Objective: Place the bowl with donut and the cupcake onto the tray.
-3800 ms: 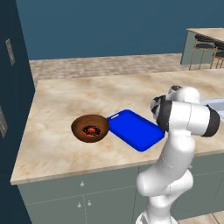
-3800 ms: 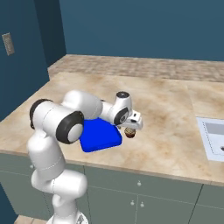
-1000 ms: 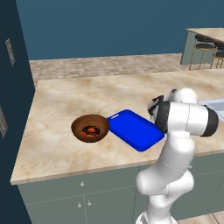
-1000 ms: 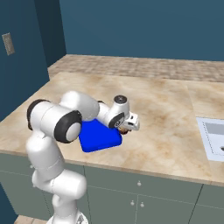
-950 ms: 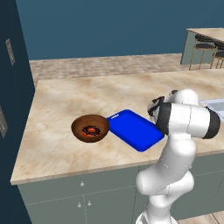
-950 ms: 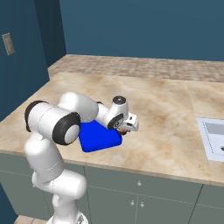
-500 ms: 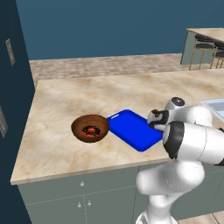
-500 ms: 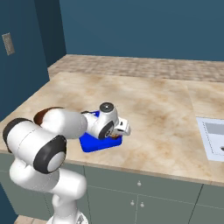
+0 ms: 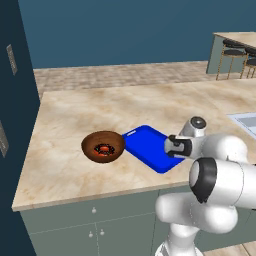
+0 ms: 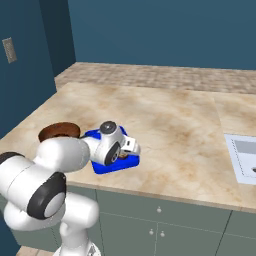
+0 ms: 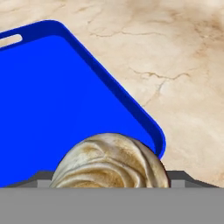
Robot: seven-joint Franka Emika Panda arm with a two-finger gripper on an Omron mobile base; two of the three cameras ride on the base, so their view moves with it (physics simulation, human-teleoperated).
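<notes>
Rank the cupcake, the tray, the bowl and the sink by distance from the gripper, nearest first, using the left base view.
1. Cupcake: right at the gripper, over the tray's near corner.
2. Tray: under the gripper, stretching to its left.
3. Bowl: beyond the tray's left end.
4. Sink: far right, across bare counter.

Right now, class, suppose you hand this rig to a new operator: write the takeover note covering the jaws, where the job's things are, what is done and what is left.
Gripper: low over the near corner of the flat bright blue tray, jaws closed on the cupcake. The cupcake sits between the finger pads.
Small brown cupcake with pale tan swirl top: at the gripper, over the tray's corner.
Round reddish-brown bowl with the red-orange glazed donut inside: on the marble counter, beside the tray.
Done: cupcake brought to the tray.
Left: lower the cupcake onto the tray and let go, withdraw, then move the bowl with donut onto the tray.
</notes>
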